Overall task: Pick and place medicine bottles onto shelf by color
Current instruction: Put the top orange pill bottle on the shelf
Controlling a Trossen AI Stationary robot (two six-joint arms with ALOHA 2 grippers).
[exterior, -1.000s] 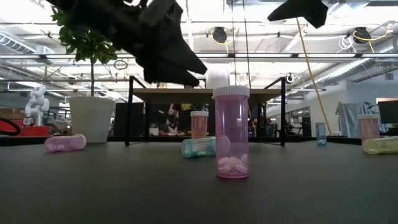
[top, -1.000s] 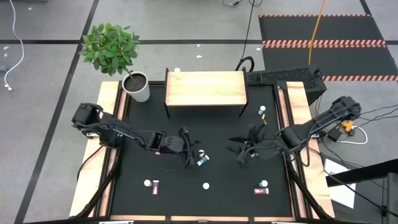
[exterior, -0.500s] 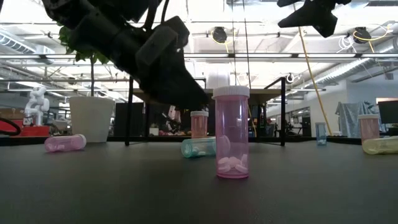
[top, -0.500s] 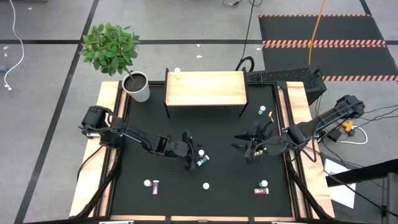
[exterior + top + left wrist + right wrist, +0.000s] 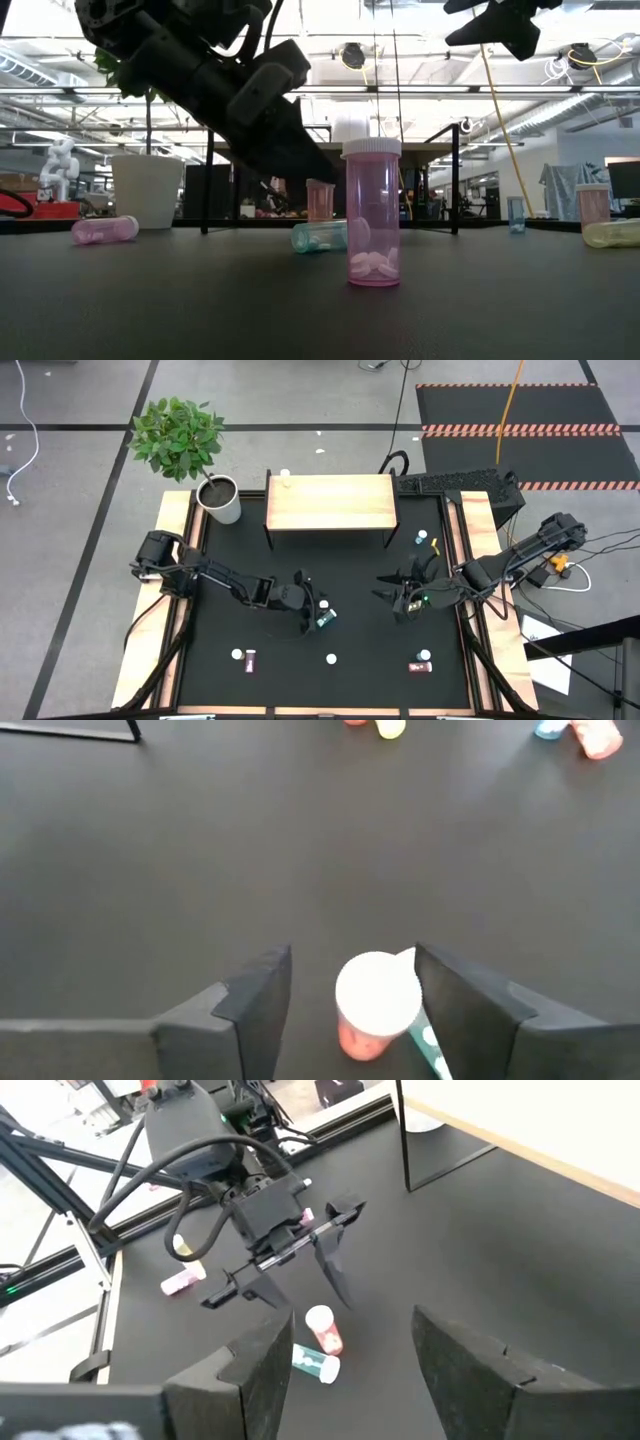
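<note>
- High view: the left gripper [image 5: 312, 602] reaches toward the middle of the black table [image 5: 350, 570], its fingers spread around an upright pink bottle [image 5: 324, 605] with a white cap.
- Left wrist view: that pink bottle [image 5: 375, 1002] stands between the two dark fingers [image 5: 262, 990], close to one finger and apart from the other; the jaws are apart and not yet pressed on it.
- A teal bottle [image 5: 325, 620] lies on its side just beside the pink one, at about 6 o'clock of it in the high view.
- The right gripper [image 5: 404, 591] hangs above the table at roughly 3 o'clock of the left one, well apart from it, jaws open and holding nothing.
- The shelf [image 5: 330, 501] stands at 12 o'clock on the table, with one small bottle [image 5: 285, 477] at its far left corner.
- One bottle sits near the shelf's right leg, at about 2 o'clock of the table's middle.
- Along the near edge sit a pink bottle lying down [image 5: 249, 658] with a capped one [image 5: 237, 654] beside it at 7 o'clock, a lone upright pink bottle in front [image 5: 371, 212], and another pair [image 5: 421, 663] at 5 o'clock.
- A white plant pot [image 5: 222, 499] stands at the table's 11 o'clock corner.
</note>
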